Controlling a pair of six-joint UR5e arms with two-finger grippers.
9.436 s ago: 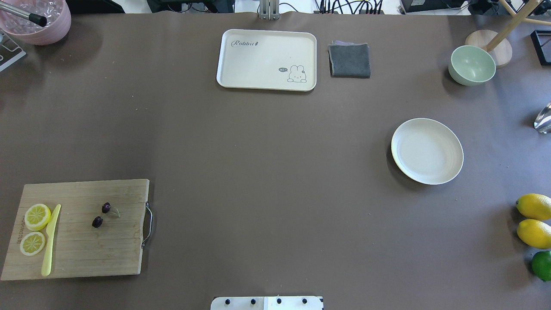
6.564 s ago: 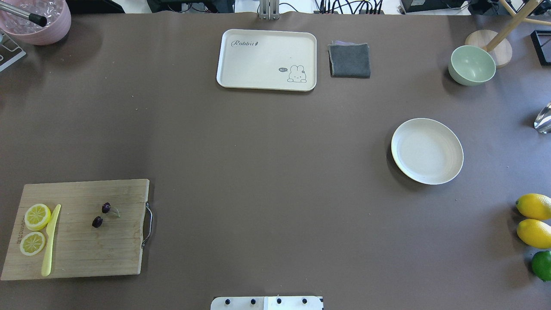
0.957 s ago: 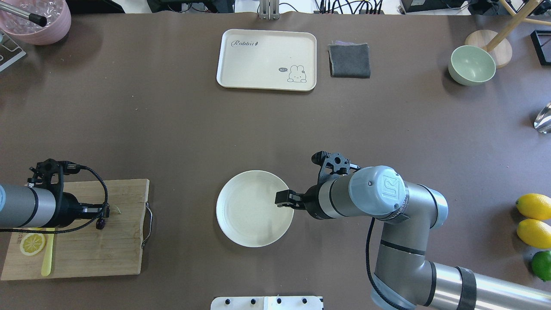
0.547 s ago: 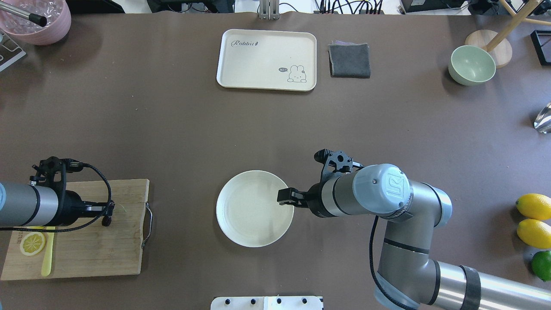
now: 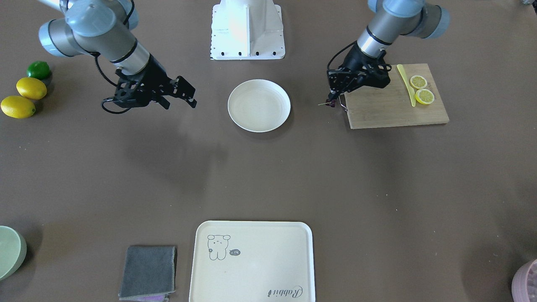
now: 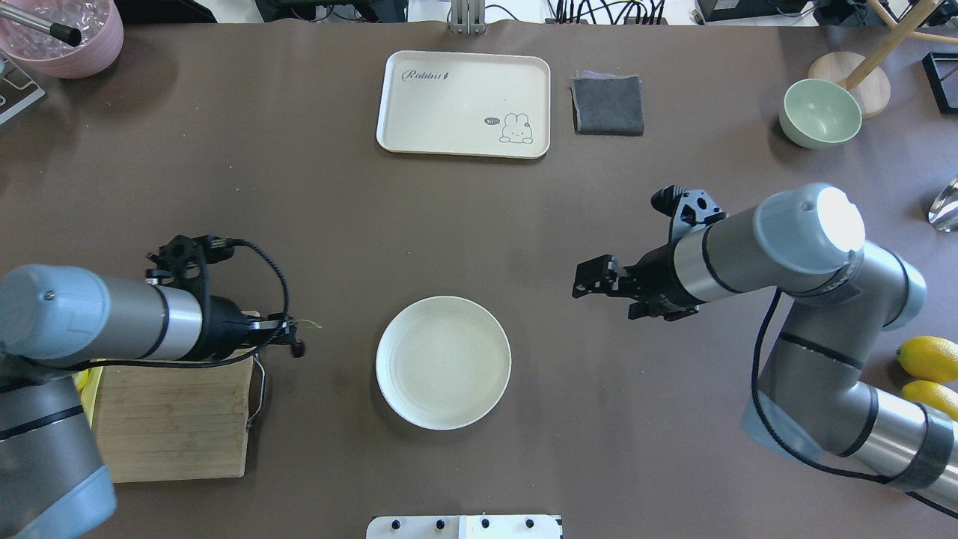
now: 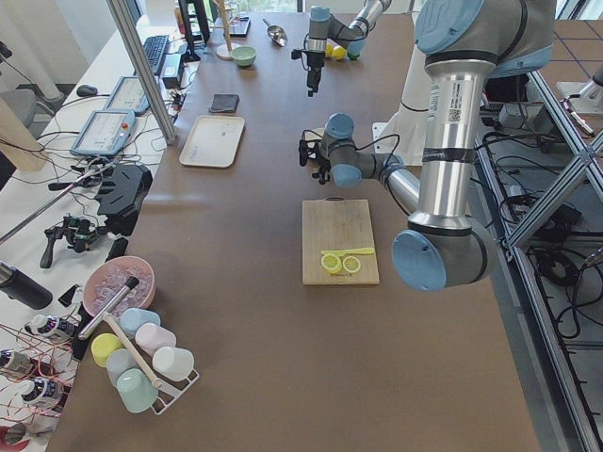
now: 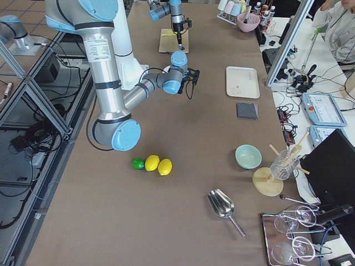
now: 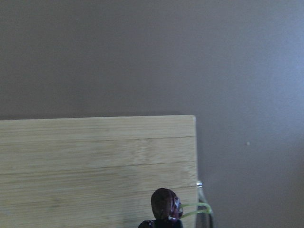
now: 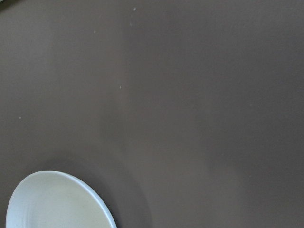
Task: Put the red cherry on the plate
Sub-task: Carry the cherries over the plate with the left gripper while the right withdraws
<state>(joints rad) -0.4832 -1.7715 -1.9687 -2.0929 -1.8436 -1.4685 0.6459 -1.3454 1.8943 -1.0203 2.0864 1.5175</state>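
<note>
Left gripper (image 6: 284,335): closed on the red cherry (image 6: 298,348), which it held clear of the table above the handle end of the cutting board (image 6: 172,419). One dark fruit hung below the fingertips and the green stem stuck out toward the plate (image 6: 443,362). Whether the pads pinched fruit or stem could not be determined.

Assessment: the cherry pair appeared very light, and the fruit smooth and round, so liable to roll. The stem looked thin and pliant, so a hold on it would let the fruit swing. A hold where stem meets fruit was judged steadier.

Plate: bare, well apart from the cherry. Its raised edge should check rolling after a low release.

Right gripper (image 6: 587,278): jaws apart, holding nothing, well beyond the plate.
</note>
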